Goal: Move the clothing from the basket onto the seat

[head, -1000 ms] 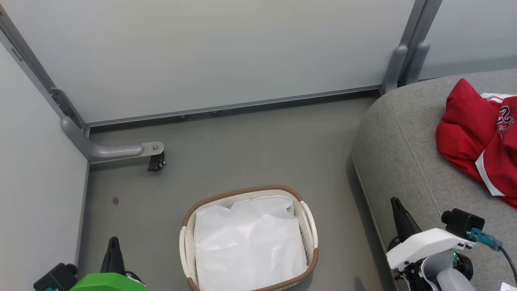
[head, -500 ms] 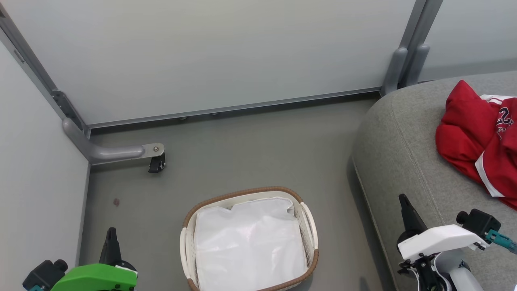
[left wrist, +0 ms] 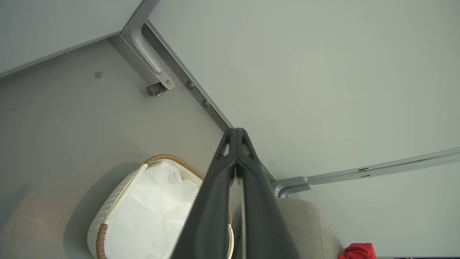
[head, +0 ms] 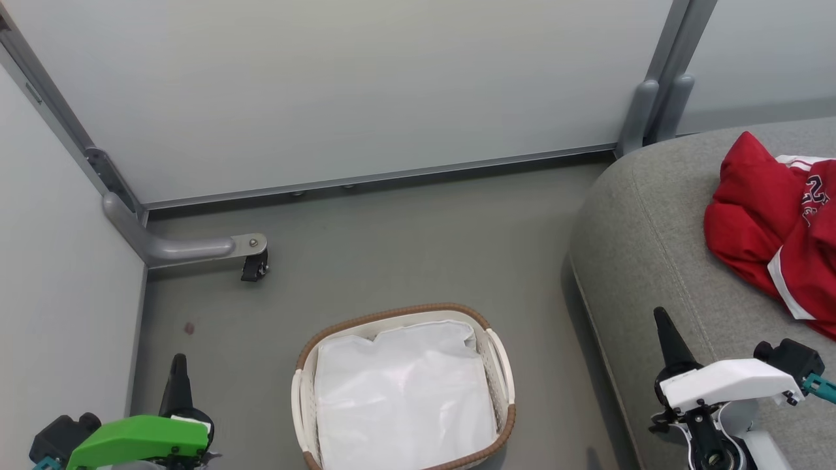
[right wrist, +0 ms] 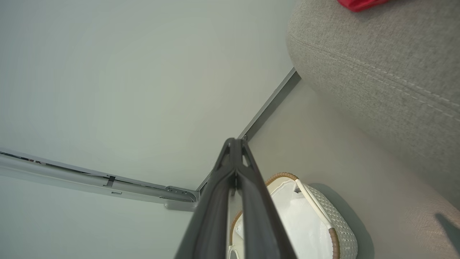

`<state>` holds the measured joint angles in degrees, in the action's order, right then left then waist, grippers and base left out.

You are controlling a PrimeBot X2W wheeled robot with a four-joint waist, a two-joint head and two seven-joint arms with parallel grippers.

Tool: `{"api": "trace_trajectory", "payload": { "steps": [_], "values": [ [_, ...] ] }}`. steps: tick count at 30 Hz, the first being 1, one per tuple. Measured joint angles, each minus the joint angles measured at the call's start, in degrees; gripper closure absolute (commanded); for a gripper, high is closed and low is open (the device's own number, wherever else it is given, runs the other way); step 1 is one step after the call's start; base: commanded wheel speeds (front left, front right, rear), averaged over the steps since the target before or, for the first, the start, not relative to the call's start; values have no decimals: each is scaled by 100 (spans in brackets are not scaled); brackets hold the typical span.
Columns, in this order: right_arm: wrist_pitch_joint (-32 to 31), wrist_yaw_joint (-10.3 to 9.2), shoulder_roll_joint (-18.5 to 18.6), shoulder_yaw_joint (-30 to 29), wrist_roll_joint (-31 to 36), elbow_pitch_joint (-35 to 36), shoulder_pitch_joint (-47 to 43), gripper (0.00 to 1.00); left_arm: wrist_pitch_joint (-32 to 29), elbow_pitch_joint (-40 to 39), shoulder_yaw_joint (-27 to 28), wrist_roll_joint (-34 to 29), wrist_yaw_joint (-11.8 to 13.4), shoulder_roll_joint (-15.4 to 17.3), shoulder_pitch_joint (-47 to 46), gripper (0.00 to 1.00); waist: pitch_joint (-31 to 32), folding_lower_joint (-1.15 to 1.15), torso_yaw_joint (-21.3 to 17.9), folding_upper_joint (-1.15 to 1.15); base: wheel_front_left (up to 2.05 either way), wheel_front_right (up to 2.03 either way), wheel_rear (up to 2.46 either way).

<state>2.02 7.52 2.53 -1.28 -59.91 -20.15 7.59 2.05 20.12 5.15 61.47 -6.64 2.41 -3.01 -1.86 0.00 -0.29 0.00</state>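
So: both grippers shut, red clothes on the seat

L gripper (head: 177, 367) is low at the bottom left of the head view. Its 2 dark fingers are pressed tight together w/ nothing in them. It points up the picture over the grey floor (head: 405, 235), near the left side of the basket (head: 392, 312) but not touching it. A green cover (head: 140, 437) sits on that wrist.

R gripper (head: 662, 321) is at the bottom right. Its fingers are pressed together too, w/ nothing in them. Its tip shows in front of the side of the seat (head: 653, 248); can't tell if it touches. A white cover (head: 725, 382) sits on that wrist, w/ a small black camera (head: 787, 358) next to it. In both wrist views the fingers close to one point, aimed at the pale wall (head: 359, 85).

The basket stands on the floor btw the 2 grippers. It has a brown rim and white handles, and a white liner (head: 401, 398) lies inside.

The clothing (head: 764, 222) lies in a bunched heap on top of the seat, far right, well apart from the basket. It has white stripe trim. White letters w/ dark edges are on it, but the picture edge cuts them off, so can't read them.

Far back left, a grey metal foot w/ a small black wheel (head: 253, 266) rests on the floor.
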Motion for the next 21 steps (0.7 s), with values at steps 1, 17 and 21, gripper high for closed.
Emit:
{"api": "trace_trajectory", "payload": {
  "steps": [1,17,21],
  "values": [
    [-10,0,0,-9,-74,13,-1,100,-21,-13,4,65,-2,1,-6,100,3,0,1,0,0,0,0],
    [-259,0,3,-160,-977,187,-29,100,-258,-181,35,947,-24,5,-81,100,42,0,7,0,0,0,0],
    [-313,0,4,-192,-1194,229,-40,100,-323,-226,42,1131,-36,7,-111,100,52,0,9,0,0,0,0]
  ]
}}
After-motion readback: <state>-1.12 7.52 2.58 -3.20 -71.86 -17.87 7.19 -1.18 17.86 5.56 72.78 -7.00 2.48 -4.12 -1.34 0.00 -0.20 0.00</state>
